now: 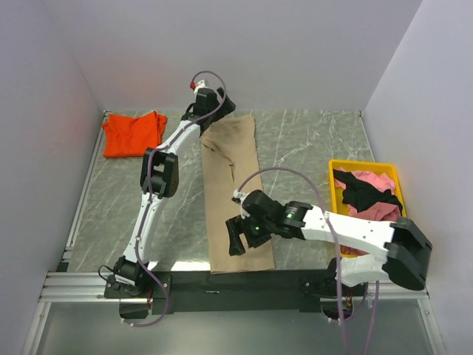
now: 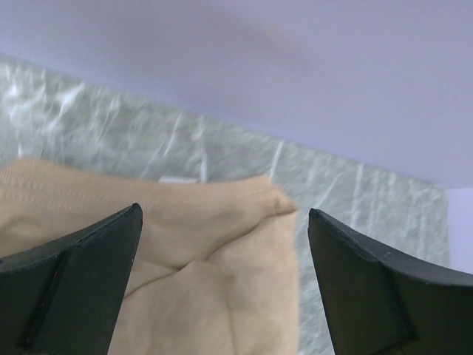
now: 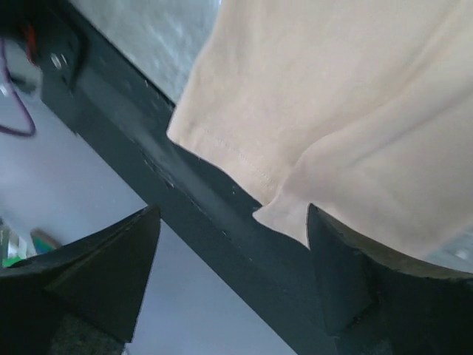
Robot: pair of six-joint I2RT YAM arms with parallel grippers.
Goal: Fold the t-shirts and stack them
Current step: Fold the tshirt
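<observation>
The tan-beige t-shirt (image 1: 230, 194) lies folded into a long strip down the middle of the table. My left gripper (image 1: 214, 102) hovers open over its far end; the left wrist view shows the far right corner of the shirt (image 2: 222, 244) between the spread fingers. My right gripper (image 1: 238, 238) is open over the near end, and the right wrist view shows the near hem (image 3: 325, 111) hanging over the table's front rail. An orange-red t-shirt (image 1: 134, 134) lies folded at the far left. A pink t-shirt (image 1: 375, 182) and a dark t-shirt (image 1: 369, 195) lie bunched in the tray.
The yellow plastic tray (image 1: 334, 185) stands at the right edge. A black rail (image 3: 192, 214) runs along the near table edge. White walls close the back and both sides. Grey marble surface shows left and right of the tan strip.
</observation>
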